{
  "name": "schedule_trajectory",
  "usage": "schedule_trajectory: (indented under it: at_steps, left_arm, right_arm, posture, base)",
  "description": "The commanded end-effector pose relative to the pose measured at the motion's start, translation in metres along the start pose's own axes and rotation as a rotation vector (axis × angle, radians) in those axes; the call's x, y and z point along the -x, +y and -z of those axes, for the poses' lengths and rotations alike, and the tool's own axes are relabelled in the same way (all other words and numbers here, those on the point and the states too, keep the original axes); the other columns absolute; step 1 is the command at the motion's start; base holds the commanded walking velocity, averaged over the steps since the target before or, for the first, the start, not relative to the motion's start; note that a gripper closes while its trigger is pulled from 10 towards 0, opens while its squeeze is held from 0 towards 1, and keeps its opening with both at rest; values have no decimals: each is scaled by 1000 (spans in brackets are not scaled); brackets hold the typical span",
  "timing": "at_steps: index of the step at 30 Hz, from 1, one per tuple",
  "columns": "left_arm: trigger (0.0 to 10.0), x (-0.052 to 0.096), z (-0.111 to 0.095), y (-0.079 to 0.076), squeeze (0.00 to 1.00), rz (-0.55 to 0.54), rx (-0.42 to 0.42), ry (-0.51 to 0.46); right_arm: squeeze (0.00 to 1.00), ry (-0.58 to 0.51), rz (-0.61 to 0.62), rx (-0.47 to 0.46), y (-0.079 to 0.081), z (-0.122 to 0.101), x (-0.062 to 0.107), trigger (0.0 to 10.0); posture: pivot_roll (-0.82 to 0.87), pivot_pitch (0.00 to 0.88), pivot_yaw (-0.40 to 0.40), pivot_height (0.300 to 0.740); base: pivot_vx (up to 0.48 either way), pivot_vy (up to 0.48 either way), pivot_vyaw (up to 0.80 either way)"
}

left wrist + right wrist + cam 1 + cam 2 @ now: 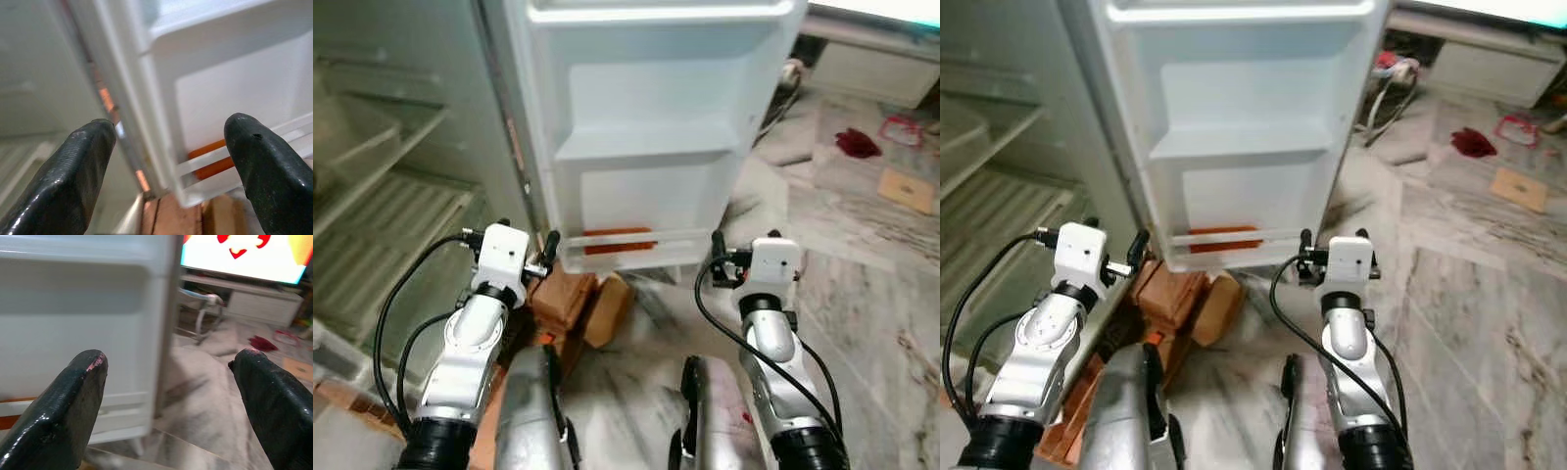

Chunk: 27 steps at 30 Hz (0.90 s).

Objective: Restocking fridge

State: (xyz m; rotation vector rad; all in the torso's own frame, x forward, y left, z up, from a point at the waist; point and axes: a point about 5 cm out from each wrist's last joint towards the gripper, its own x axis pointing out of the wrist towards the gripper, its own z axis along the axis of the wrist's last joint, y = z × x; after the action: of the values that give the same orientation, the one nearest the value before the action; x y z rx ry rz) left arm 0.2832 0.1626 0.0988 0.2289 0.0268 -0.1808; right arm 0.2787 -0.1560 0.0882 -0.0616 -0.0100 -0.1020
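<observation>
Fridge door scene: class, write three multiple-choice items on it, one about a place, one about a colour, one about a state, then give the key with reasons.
1. Where is the orange item?
A. on the fridge door's top shelf
B. in the bottom rack of the fridge door
C. on the marble floor

2. What colour are the blocks under the fridge?
A. reddish-brown
B. blue
C. white

3. How are the left gripper and right gripper set?
A. both open and empty
B. both shut
C. the left gripper holds a bottle

Key: 1 B, it sits behind the low rail. 2 A, they look like brick. 3 A, the wrist views show the fingers wide apart with nothing between.
</observation>
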Motion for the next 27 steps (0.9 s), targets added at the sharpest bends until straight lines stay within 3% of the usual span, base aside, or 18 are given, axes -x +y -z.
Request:
schedule_trajectory:
  at_steps: [1,8,18,22,27]
  left_arm:
    - [10000,-4,-4,-6,0,29,-1,-20]
    - [10000,-6,-5,-5,0,28,1,-30]
    - [10000,-9,-7,-8,0,34,4,-40]
    - [10000,-11,-9,-9,0,37,9,-51]
    - [10000,-13,-10,-8,0,29,21,-57]
  right_arm:
    - [0,-18,21,0,-8,-7,-3,10000]
    - [0,-29,16,12,-9,-12,-8,10000]
    - [0,-22,19,20,-8,-13,-8,10000]
    - [0,-30,18,20,-7,-14,-9,10000]
    - [0,-36,11,27,-5,-14,-9,10000]
  posture:
    - [11,0,4,561]
    - [10,0,2,561]
    - [-1,0,3,561]
    - [-1,0,2,561]
    - [2,0,-2,561]
  base:
    - [0,-398,-800]
    - [0,-424,-656]
    - [0,-412,0]
    - [0,-410,-800]
    - [0,0,-163]
